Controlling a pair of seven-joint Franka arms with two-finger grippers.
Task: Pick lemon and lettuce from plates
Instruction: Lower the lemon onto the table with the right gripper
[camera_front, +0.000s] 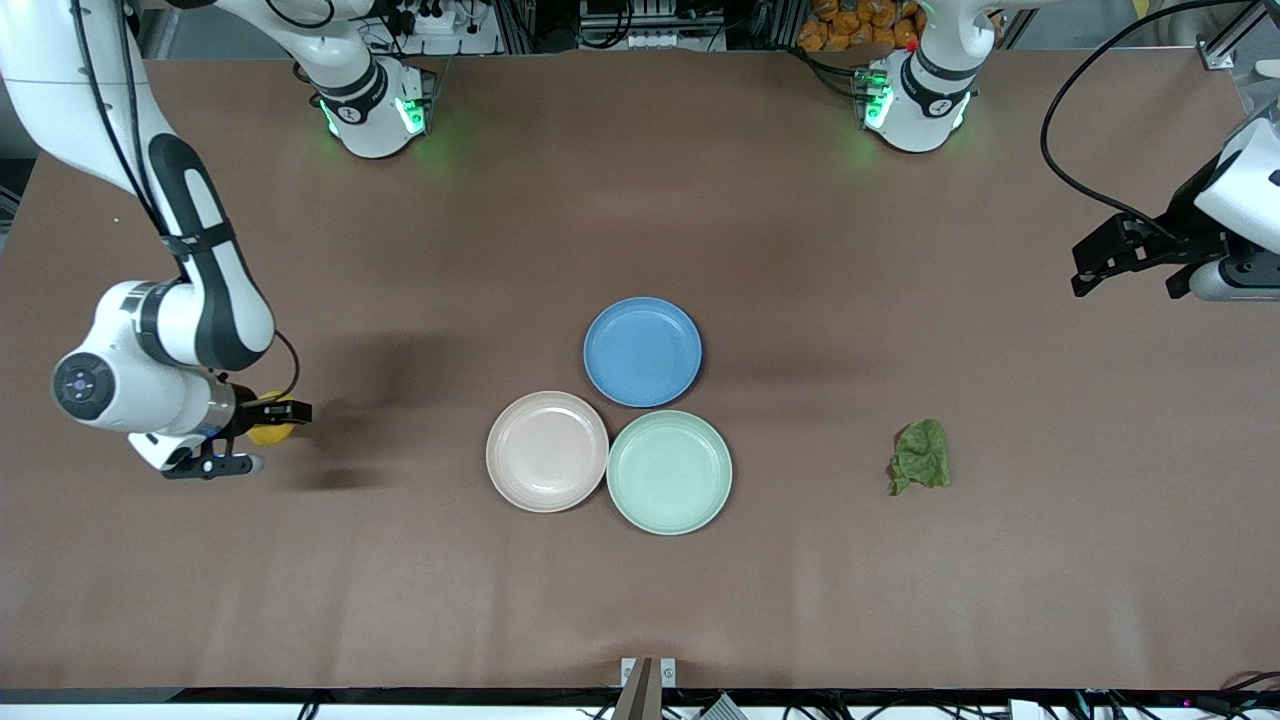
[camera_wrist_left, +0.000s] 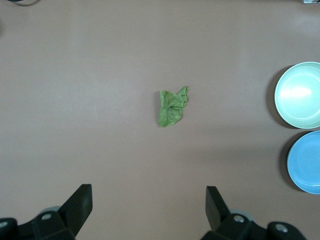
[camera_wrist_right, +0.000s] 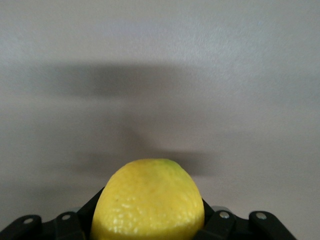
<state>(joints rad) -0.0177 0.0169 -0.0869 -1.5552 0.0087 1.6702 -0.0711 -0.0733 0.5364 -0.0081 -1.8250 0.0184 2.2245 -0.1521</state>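
My right gripper (camera_front: 272, 418) is shut on the yellow lemon (camera_front: 268, 432), low over the bare table at the right arm's end, well away from the plates. The lemon fills the space between the jaws in the right wrist view (camera_wrist_right: 148, 200). The green wrinkly lettuce (camera_front: 921, 457) lies on the bare table, toward the left arm's end from the mint green plate (camera_front: 669, 471). The pink-beige plate (camera_front: 547, 451) and the mint plate are both empty. My left gripper (camera_front: 1100, 265) is open and empty, up over the table's left-arm end; its wrist view shows the lettuce (camera_wrist_left: 171, 107) below.
An empty blue plate (camera_front: 642, 351) sits just farther from the front camera, nearly touching the mint plate. It and the mint plate (camera_wrist_left: 300, 95) also show in the left wrist view, the blue one (camera_wrist_left: 306, 162) partly cut off. Black cables hang by the left arm.
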